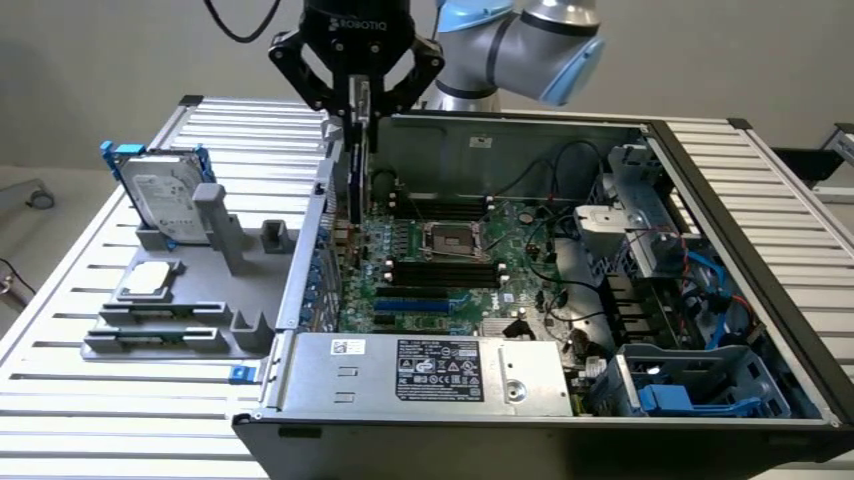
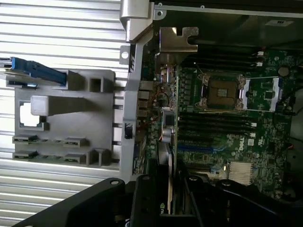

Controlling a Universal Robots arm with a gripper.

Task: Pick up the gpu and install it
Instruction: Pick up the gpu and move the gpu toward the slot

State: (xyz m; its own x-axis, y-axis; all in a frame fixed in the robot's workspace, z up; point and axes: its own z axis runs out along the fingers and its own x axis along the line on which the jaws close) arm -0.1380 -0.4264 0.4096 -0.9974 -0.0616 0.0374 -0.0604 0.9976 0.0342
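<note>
Reading from the exterior view's left, you saw the silver hard drive [image 1: 163, 200] in its blue frame standing upright at the far end of the grey holder [image 1: 200, 300]. A small square chip [image 1: 147, 280] lay flat nearer the front of that holder, all resting on the slatted table [image 1: 94, 400]. Next stood the open computer case [image 1: 304, 275]. Just inside its left wall the gpu [image 1: 356, 170] hung upright and edge-on, its upper edge clamped between the fingers of the gripper [image 1: 358, 108], which stood partly closed on the thin card. The card's lower end reached down toward the leftmost part of the motherboard [image 1: 414, 265]; whether it touched a slot you could not tell. The wrist view showed you the same card edge-on, its silver bracket [image 2: 177, 42] at the far end beside the case wall. Further right lay the processor socket [image 1: 447, 240], with the boxed power supply [image 1: 427, 370] along the front of the case. The drive cage [image 1: 681, 385] with blue fittings sat at the exterior view's right.
</note>
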